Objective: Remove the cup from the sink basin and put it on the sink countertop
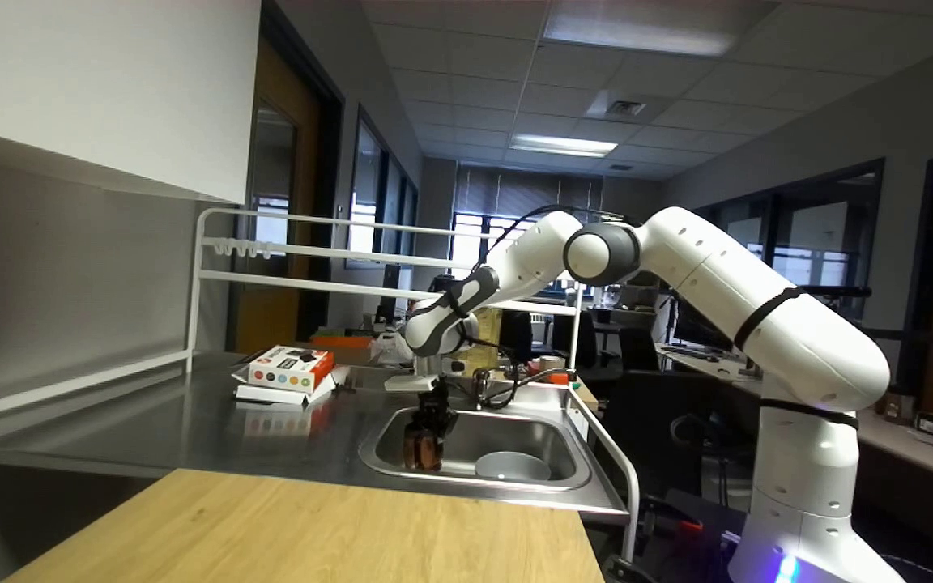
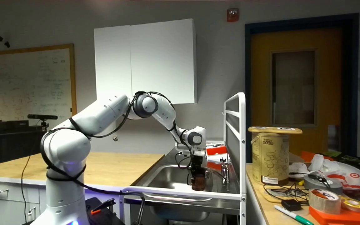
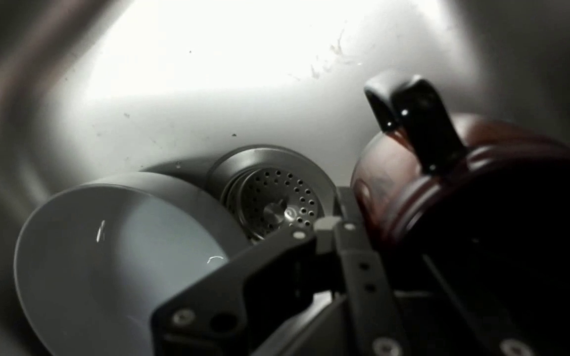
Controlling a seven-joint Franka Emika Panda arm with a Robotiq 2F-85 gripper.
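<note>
One cup (image 2: pixel 199 183) is in the basin (image 1: pixel 519 437), long axis near upright, handle (image 3: pixel 428 128) toward the wooden table (image 2: pixel 123 164). One finger (image 3: pixel 356 244) of the end effector (image 1: pixel 432 427) lies along its outside; its spread and grip I cannot tell. Print on the box (image 1: pixel 288 366) is illegible; the bag (image 2: pixel 333 167) shows a red bullseye (image 2: pixel 355 175). The arm (image 1: pixel 705 263) arches over and down.

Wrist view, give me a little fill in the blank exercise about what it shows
A dark ____ sticks out from the reddish-brown cup.
The drain strainer shows between the cup and a gray ____.
In this picture, the cup shows on the strainer's ____ side.

Missing words: handle; bowl; right.
</note>
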